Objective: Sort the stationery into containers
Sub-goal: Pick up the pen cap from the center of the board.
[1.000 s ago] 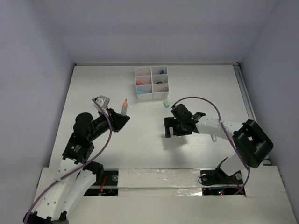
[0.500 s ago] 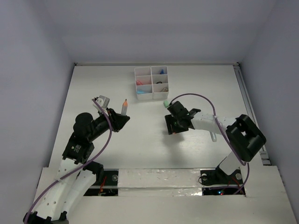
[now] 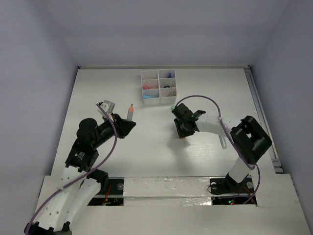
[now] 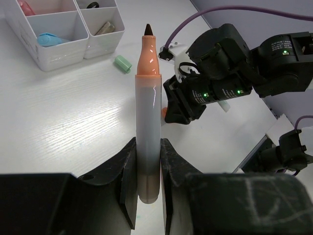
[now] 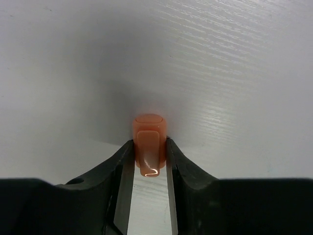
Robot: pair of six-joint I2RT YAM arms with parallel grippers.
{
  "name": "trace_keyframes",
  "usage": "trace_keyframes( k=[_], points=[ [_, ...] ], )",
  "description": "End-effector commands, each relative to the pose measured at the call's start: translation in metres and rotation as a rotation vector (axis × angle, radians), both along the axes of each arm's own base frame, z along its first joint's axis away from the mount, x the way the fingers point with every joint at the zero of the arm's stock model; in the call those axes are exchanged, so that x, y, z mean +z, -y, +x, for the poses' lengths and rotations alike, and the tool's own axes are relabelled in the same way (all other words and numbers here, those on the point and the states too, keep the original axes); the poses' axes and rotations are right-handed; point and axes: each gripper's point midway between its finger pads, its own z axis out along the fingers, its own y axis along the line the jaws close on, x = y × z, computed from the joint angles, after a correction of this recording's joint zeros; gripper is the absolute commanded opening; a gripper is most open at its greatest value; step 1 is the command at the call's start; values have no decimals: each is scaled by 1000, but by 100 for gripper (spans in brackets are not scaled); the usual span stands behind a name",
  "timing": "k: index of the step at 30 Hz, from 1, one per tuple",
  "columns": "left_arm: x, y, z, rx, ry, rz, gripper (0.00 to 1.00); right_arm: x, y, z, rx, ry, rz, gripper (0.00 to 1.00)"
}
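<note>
My left gripper [image 3: 128, 122] [image 4: 147, 144] is shut on the grey barrel of an uncapped marker [image 4: 148, 112] [image 3: 130, 112], held upright with its orange neck and dark tip pointing up. Low over the table's middle, my right gripper [image 3: 182, 133] [image 5: 149, 147] has both jaws pressed against a small orange cap [image 5: 150, 132] [image 3: 182, 136] that lies on the table. The white organiser box [image 3: 151, 101] [image 4: 58, 54] stands at the back centre, with pink, light-blue, tan and dark items in its compartments.
A pale-green cap [image 4: 122, 63] [image 3: 172, 105] lies on the table just in front of the box's right corner, close behind the right wrist. Grey walls enclose the white table on three sides.
The right gripper moved a little further back over the orange cap, and its jaws closed onto it. The left arm and its marker have not moved.
</note>
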Motion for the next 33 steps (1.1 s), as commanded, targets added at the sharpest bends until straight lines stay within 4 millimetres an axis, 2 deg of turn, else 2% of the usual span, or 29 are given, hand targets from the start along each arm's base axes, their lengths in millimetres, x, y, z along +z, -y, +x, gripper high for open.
trace_keyframes(
  k=[1,6,10,15,18,19,20,22,23,25,26,29,30,32,33],
  points=[
    [20,1,2,-9,71,-11,0,0,-3,4,17,3,-20,33],
    [18,2,2,-15,64,-11,0,-1,-6,7,24,7,-20,36],
    [15,4,2,-27,53,-10,0,0,-12,12,34,11,-11,45],
    [14,5,3,-28,47,-10,0,-2,-13,13,46,7,-17,43],
    [14,5,3,-32,45,-8,0,-3,-12,13,50,7,-20,24],
    [14,5,3,-32,45,-8,0,1,-13,15,49,20,-12,10],
    [14,6,2,-36,45,-9,0,5,-16,19,43,43,2,5],
    [14,7,2,-39,46,-10,0,21,-23,26,46,94,50,0],
    [13,7,2,-42,42,-9,0,47,-33,34,52,161,119,0],
    [12,8,2,-45,39,-9,0,83,-51,41,85,235,236,0],
    [10,8,3,-45,33,-7,0,125,-63,50,100,338,338,0],
    [9,8,4,-45,29,-7,0,192,-88,55,118,452,546,0],
    [8,8,4,-47,23,-5,0,231,-104,55,157,515,672,0],
    [5,8,5,-42,15,-1,0,271,-118,62,145,592,811,0],
    [4,8,5,-42,11,-1,0,298,-129,60,167,622,881,0]
  ],
)
